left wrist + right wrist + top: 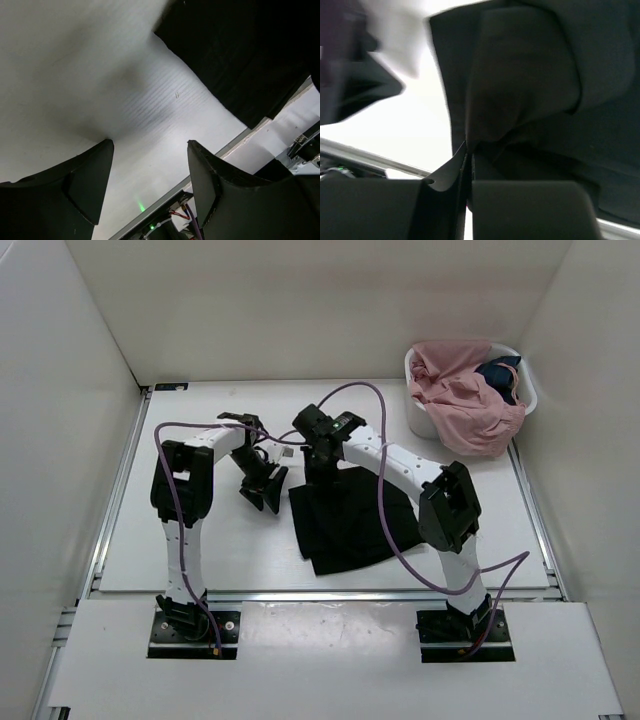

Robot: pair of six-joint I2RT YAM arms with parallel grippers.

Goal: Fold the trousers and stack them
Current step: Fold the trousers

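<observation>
Count of arms: two, each with one two-finger gripper, bases side by side at the near edge of the table (180, 560).
Count of trousers: one black pair (350, 520), lying in a folded, roughly square heap.
Count of other things: one white basket (415, 418), one pink garment (462, 400), one dark blue garment (500, 375).
Where the trousers are: on the table just right of centre, between the two arms and in front of the right arm's base. The left wrist view shows their edge and one corner (250, 55) lying flat on the white surface.
Left arm pose: upper arm stands up from the base, elbow bent, forearm reaching right towards the centre, wrist tipped down.
Left gripper (263, 497): just left of the trousers, over bare table. Its fingers (85, 185) are spread wide with nothing between them.
Right arm pose: elbow raised over the right side of the trousers, forearm reaching far and left, wrist pointing down at the cloth's far left edge.
Right gripper (320, 472): fingers pressed together (468, 150), pinching a raised fold of the black fabric (530, 75).
Basket: far right corner, well apart from the trousers. The pink garment spills over its rim, with the blue one beside it.
</observation>
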